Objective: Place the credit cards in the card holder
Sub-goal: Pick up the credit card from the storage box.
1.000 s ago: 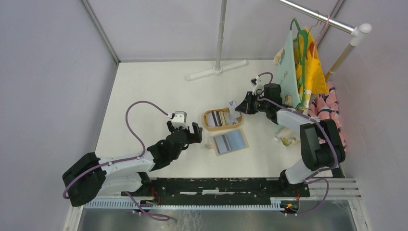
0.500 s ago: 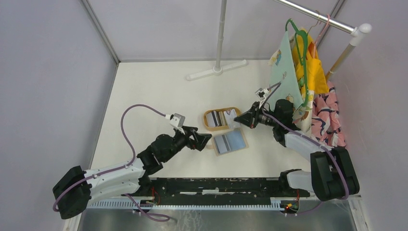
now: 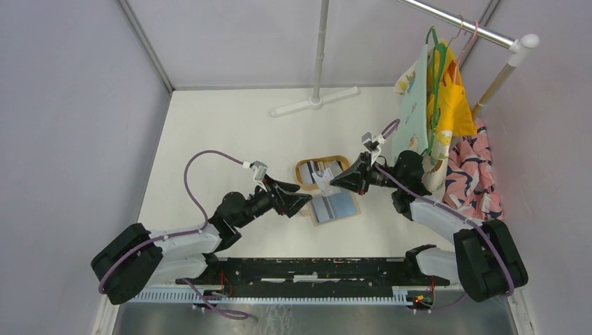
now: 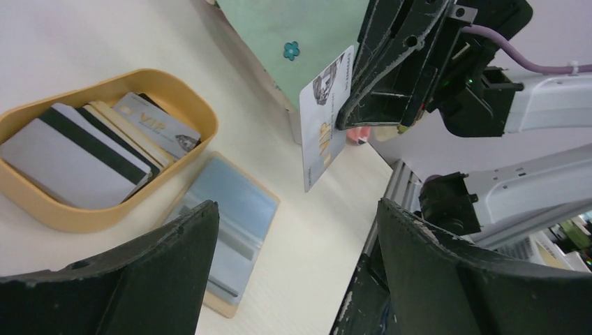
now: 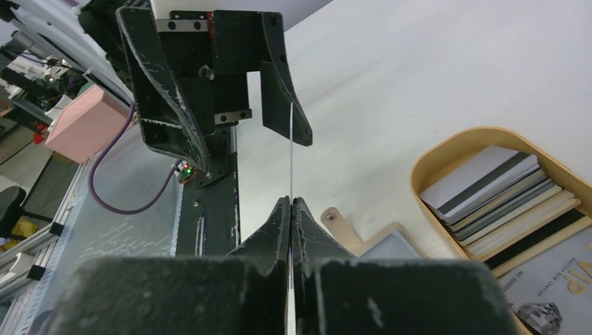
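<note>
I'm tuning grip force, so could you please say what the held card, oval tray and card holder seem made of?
Held card: thin, stiff, smooth, likely plastic; edge-on it is a hairline between the right fingers.
Oval tray: smooth matte tan, wood or moulded plastic, unclear.
Card holder: tan leather-like edge, faintly shiny blue-grey lining.

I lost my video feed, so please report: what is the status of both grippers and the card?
Right gripper shut on white card, card in the air. Left gripper open, empty, beside card holder. Card holder lies open, nothing on it.
</note>
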You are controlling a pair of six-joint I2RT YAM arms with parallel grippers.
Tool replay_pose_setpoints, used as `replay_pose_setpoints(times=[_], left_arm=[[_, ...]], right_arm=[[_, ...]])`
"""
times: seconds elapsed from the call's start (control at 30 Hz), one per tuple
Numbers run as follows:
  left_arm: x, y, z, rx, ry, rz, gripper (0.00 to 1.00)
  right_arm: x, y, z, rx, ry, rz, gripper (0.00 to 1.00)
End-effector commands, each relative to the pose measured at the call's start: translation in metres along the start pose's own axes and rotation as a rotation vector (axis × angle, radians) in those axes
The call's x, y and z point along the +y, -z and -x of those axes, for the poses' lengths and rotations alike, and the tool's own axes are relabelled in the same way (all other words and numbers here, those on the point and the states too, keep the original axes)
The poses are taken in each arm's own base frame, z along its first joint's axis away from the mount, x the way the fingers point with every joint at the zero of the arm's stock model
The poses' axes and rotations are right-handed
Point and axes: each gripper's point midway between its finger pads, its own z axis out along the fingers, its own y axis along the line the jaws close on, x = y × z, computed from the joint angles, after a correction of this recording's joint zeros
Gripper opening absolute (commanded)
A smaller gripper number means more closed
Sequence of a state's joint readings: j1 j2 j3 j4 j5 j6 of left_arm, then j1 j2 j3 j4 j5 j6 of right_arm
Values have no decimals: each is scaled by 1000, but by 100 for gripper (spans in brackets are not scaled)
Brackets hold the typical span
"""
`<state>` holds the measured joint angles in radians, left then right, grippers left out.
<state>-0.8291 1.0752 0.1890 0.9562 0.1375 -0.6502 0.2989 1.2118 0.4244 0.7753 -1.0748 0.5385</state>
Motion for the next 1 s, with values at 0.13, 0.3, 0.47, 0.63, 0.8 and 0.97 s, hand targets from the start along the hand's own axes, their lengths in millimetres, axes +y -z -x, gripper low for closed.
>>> replay_pose_setpoints(times=[0.13, 0.3, 0.47, 0.63, 0.8, 0.97], left_arm=[[-35, -12, 17, -56, 21, -188, 76], [-36, -14, 15, -48, 17, -200, 65], [-42, -15, 12, -31, 14, -239, 51], [-43, -17, 5, 1, 1, -253, 4], [-26, -17, -12, 79, -60, -192, 2], [-15, -8, -36, 219, -120, -157, 2]], right_arm=[[29, -11, 1, 19, 82, 136, 0], [32, -15, -4, 36, 78, 154, 0], [32, -20, -13, 66, 70, 166, 1], [31, -22, -18, 89, 79, 172, 4], [21, -23, -20, 164, 191, 169, 43], [19, -18, -27, 219, 324, 198, 56]])
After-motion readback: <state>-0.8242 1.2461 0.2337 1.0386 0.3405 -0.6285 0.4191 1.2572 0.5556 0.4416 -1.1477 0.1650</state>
